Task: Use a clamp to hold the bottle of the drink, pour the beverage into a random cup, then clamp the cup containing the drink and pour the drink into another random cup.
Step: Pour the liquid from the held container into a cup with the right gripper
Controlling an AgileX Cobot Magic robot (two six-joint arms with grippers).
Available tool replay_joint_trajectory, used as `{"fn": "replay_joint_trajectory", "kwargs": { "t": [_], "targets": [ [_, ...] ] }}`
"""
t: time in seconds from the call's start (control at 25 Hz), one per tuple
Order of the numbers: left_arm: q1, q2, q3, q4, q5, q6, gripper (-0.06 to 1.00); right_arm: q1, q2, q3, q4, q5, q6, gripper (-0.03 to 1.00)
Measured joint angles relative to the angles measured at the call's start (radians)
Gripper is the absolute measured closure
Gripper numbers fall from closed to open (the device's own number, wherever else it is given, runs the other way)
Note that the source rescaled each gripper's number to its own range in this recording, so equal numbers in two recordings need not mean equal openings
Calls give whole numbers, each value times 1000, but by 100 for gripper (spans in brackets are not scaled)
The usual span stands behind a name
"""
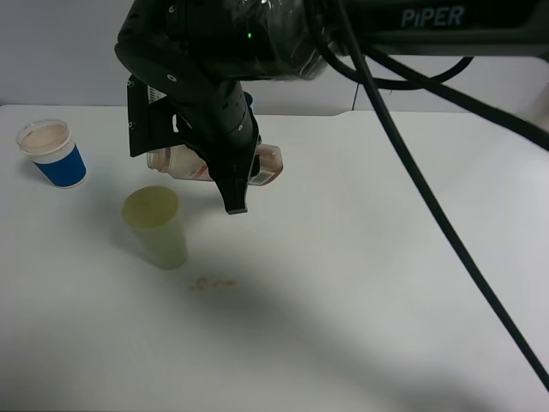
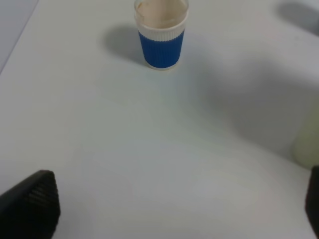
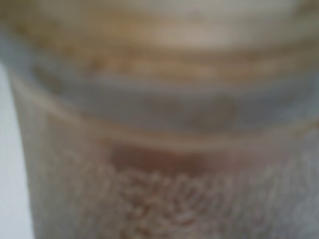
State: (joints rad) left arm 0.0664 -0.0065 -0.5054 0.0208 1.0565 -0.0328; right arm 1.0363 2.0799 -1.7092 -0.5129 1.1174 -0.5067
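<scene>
The jaws of the right clamp (image 1: 233, 182) were clenched on the bottle (image 1: 182, 163), which they held on its side above the surface (image 1: 360, 292), the wide neck pointing toward the left of the high view. The right wrist view showed only a blurred close-up of the clear wall with frothy brown beverage (image 3: 164, 199) inside. Just below the neck stood the pale yellow-green tumbler (image 1: 156, 225), upright; whether the mouth hung right over its rim could not be told. A few brown drops (image 1: 213, 281) lay on the surface near the tumbler's foot. The film-wrapped black arm (image 1: 433, 17) lettered PIPER reached across from the right, trailing a black cable (image 1: 412, 163).

The jaws of the left clamp (image 2: 172, 206) stood released and wide, well above the surface, holding nothing. The blue-and-white cup (image 2: 161, 37) stood upright ahead of them, well apart from the tumbler.
</scene>
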Motion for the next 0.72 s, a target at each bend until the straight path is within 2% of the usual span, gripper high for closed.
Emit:
{"fn": "replay_joint_trajectory", "kwargs": {
  "t": [0.4,0.72],
  "targets": [
    [0,0,0,0,0,0,-6,29,66,-109,4,35,0,96],
    [0,0,0,0,0,0,-6,41,73,-118,5,84,0,96]
  ]
}}
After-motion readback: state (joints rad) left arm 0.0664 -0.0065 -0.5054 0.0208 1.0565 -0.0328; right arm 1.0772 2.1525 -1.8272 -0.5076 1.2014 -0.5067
